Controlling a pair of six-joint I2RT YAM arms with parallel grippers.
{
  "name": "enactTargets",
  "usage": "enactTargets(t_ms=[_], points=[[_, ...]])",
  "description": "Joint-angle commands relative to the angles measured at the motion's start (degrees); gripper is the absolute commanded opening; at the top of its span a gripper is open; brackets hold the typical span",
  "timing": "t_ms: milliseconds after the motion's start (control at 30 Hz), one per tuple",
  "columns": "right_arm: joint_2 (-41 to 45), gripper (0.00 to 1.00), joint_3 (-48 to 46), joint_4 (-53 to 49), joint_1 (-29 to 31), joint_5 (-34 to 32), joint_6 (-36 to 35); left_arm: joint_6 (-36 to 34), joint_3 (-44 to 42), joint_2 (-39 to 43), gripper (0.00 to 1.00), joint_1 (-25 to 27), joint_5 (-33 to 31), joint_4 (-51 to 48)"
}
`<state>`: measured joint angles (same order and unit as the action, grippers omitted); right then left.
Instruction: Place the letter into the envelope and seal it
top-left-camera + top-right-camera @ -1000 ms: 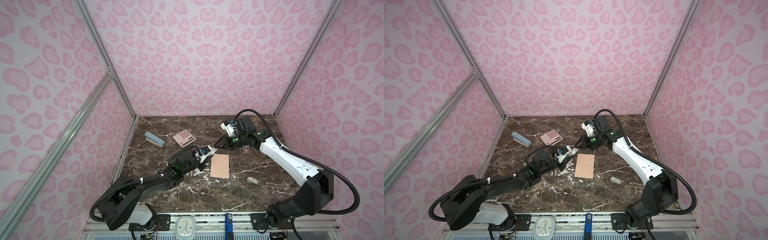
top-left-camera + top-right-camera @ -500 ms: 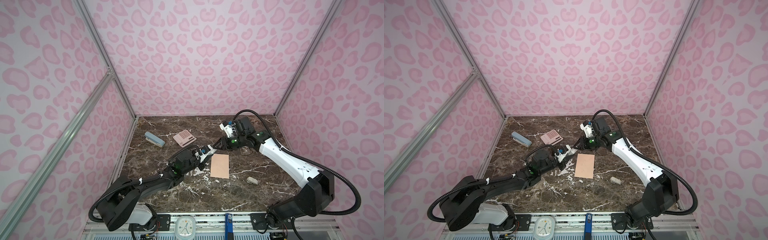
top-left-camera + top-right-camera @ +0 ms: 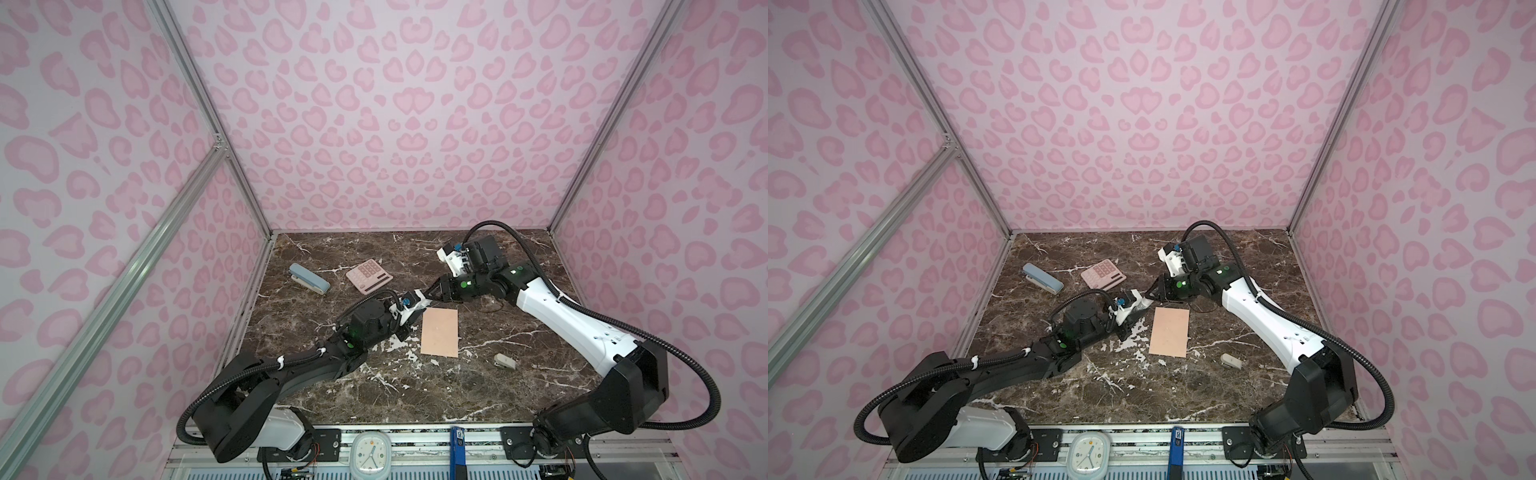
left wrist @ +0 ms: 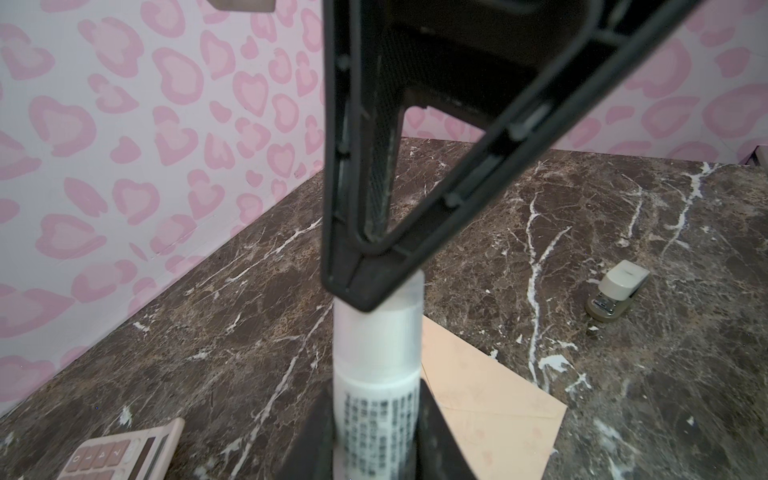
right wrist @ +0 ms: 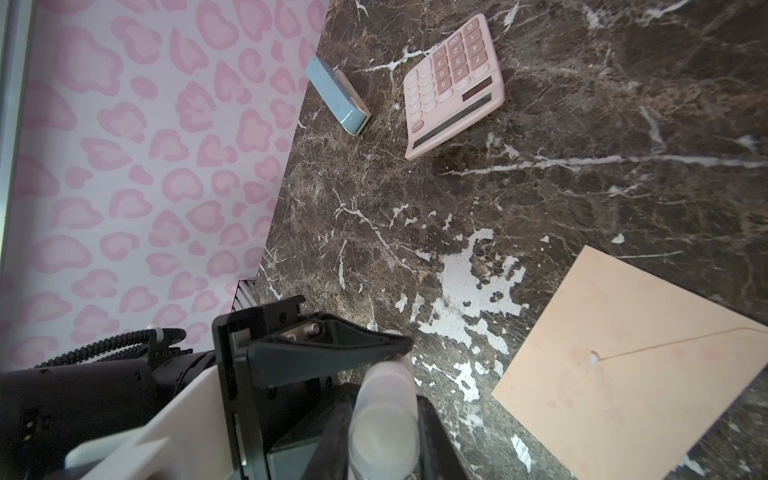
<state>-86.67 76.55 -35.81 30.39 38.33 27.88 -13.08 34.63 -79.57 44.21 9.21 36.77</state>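
Observation:
The peach-tan envelope (image 3: 439, 332) (image 3: 1169, 331) lies flat mid-table with its triangular flap folded down (image 5: 623, 374). The letter does not show in any view. Just behind the envelope's far left corner both grippers meet on a white glue stick (image 4: 376, 374). My left gripper (image 3: 415, 305) (image 4: 376, 399) is shut on its printed body. My right gripper (image 3: 432, 291) (image 5: 382, 419) is shut on the translucent cap end (image 5: 384, 415). The stick hangs above the marble, beside the envelope (image 4: 498, 407).
A pink calculator (image 3: 369, 275) and a blue stapler (image 3: 309, 278) lie at the back left. A small beige stapler (image 3: 505, 361) sits right of the envelope. Pink patterned walls close three sides, and a clock (image 3: 371, 455) rests on the front rail.
Both grippers keep their hold on the glue stick. The right gripper has edged slightly left, toward the left one.

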Motion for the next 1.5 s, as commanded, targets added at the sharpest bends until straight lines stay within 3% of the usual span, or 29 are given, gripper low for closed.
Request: enactTargets(t_ms=[0,967,1467], points=[[-0.6,0.26,-0.8,-1.0,0.7,2.3,0.4,0.1,1.0,0.7,0.04,0.0,0.7,6.8],[-2.0,0.26,-1.7,-1.2,2.7,0.0,-0.3,-0.1,1.2,2.8,0.04,0.0,0.7,7.2],[0.6,0.40,8.1,-7.0,-3.0,-3.8,-3.5,-0.1,-2.2,3.3,0.04,0.0,-0.8,5.5]])
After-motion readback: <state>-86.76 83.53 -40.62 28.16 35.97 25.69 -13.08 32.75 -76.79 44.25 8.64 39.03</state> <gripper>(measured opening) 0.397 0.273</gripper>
